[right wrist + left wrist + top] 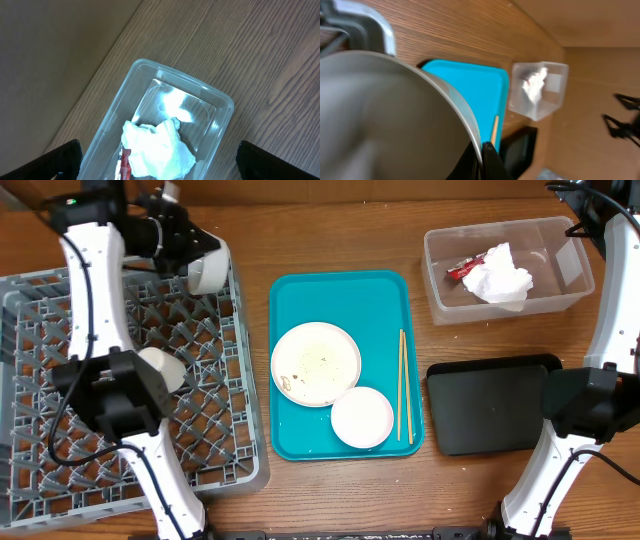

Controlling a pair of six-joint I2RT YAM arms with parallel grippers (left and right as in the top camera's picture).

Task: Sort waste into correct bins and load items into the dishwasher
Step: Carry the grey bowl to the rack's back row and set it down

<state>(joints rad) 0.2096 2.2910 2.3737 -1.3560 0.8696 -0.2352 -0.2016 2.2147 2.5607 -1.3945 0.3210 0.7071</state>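
Seen from overhead, the bench carries one grey rack at the left with one white cup lying inside it. The left pincer is clamped on the rim of another white cup, held over the rack's far right corner; whether the held cup touches the rack cannot be told.

At centre, one teal tray holds one round plate flecked with scraps, one small bowl touching the plate's near right edge, and two chopsticks lying side by side along the tray's right side.

At the right, one clear tub contains one crumpled napkin and one red-and-white wrapper just left of it. One black tray lies nearer the camera, apart from the tub.

The blurred left wrist view has the held cup filling its lower left and shows a dark finger gripping its rim; beyond lie the teal tray's corner, a chopstick tip, the tub and the black tray.

The right wrist view shows the right pincer, its fingers spread wide apart and holding nothing, hanging over the tub with the napkin and wrapper below.
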